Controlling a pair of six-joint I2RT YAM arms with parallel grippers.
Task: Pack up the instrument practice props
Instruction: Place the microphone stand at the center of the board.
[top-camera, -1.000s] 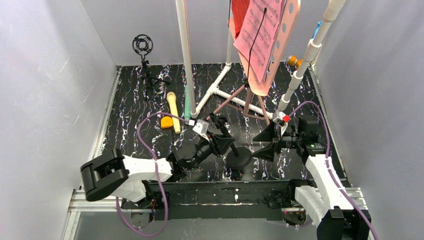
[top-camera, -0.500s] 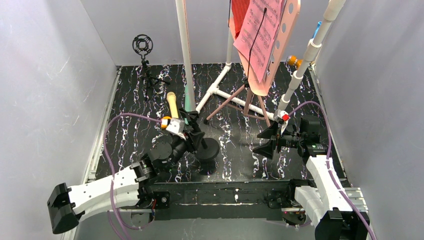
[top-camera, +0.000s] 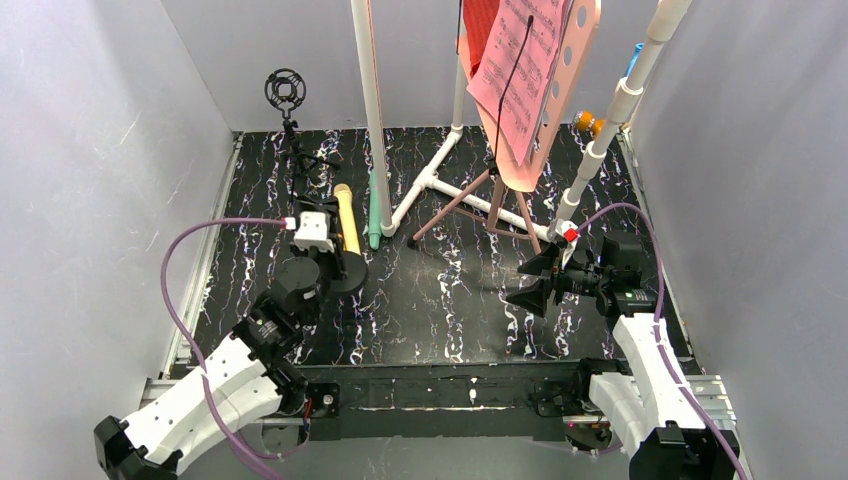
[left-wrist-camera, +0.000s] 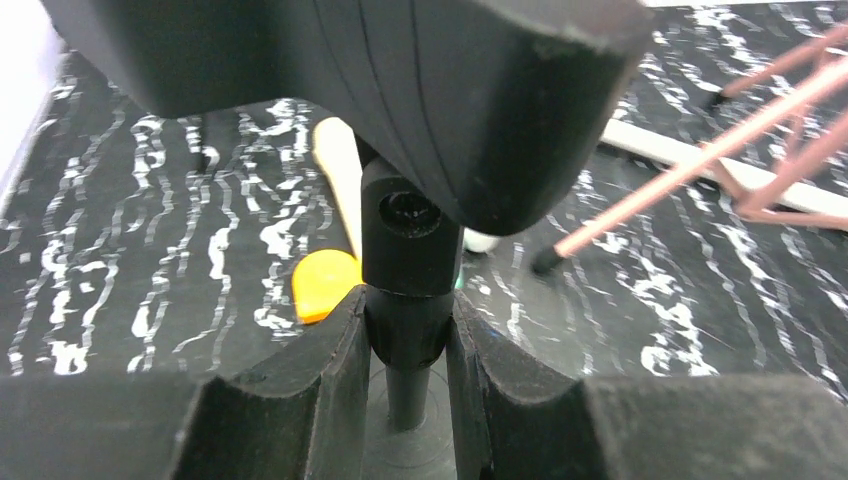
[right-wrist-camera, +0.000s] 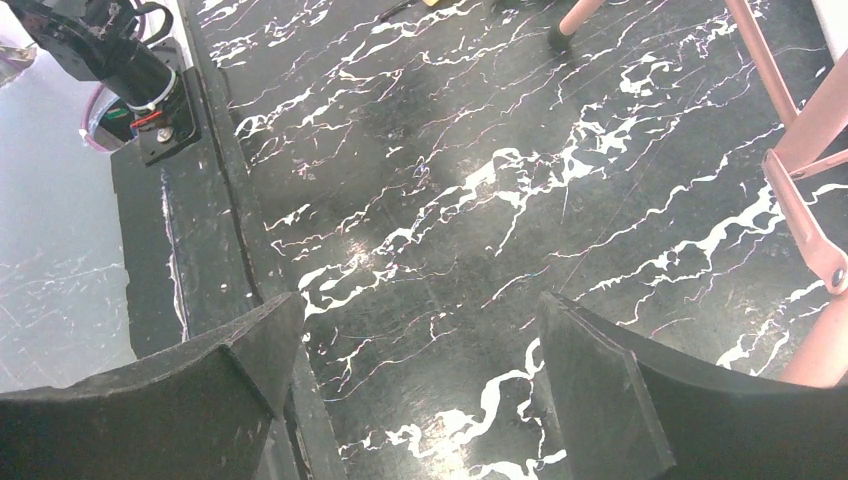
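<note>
My left gripper (top-camera: 337, 262) is shut on the post (left-wrist-camera: 405, 330) of a small black stand, whose round base (top-camera: 350, 279) sits low over the mat. Just behind it lie the yellow microphone (top-camera: 346, 215), an orange object (left-wrist-camera: 322, 285) close to the post, and the mint-green microphone (top-camera: 373, 215). The pink music stand (top-camera: 572, 60) rises at the back right on tripod legs (top-camera: 470, 195). It carries pink sheet music (top-camera: 520, 75) and a red folder (top-camera: 478, 25). My right gripper (top-camera: 528, 282) hangs open over bare mat (right-wrist-camera: 420, 380), near a pink leg (right-wrist-camera: 800, 220).
The white pipe frame (top-camera: 372, 100) stands at the back, its foot bars running under the tripod. A black shock mount on a small tripod (top-camera: 287, 95) stands at the back left. An orange object (top-camera: 588, 122) lies at the back right. Grey walls close three sides.
My left arm has carried the black stand from the middle of the mat leftward to beside the yellow microphone, still gripped. The right gripper has barely moved.
</note>
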